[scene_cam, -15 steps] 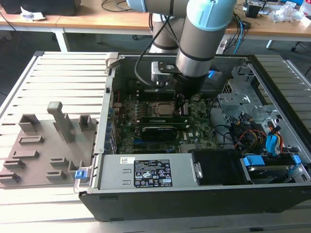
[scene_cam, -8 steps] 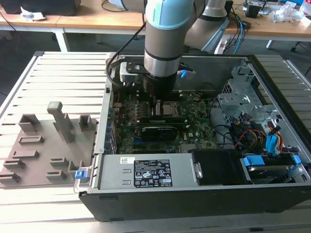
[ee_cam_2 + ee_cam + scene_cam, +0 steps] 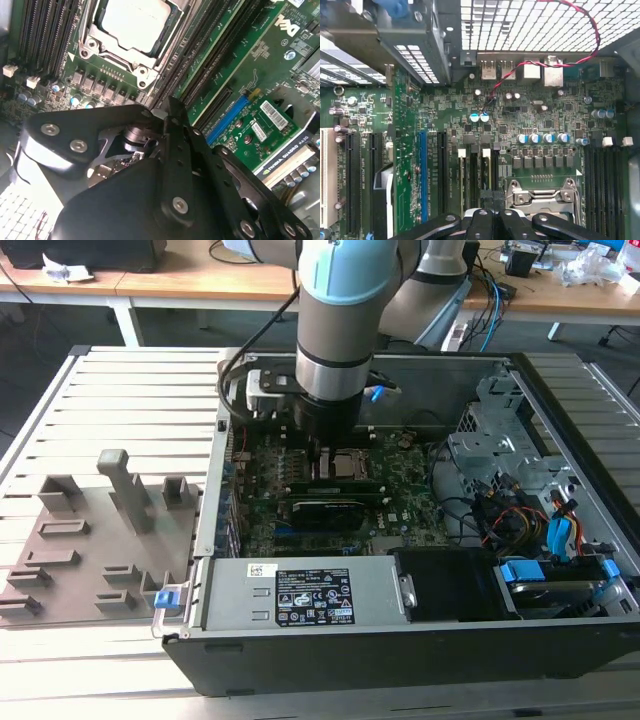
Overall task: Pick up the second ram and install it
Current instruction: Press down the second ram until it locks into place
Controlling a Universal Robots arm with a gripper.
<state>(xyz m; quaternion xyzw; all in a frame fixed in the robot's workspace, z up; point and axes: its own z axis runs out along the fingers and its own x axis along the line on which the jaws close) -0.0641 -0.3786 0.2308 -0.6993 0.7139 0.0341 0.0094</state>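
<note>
Black-linked, the hand [image 3: 167, 117] hung low beside the silver socket [image 3: 131, 22], pressed toward the memory slots [image 3: 472, 175] as if seating something, its grip impossible to tell.

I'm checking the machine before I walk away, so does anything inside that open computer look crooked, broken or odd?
Nothing stands out. The gripper is down over the motherboard beside the silver socket. The memory slots and the black card sit straight, the red and black wire hangs in a loose curve, and all are undamaged.
</note>
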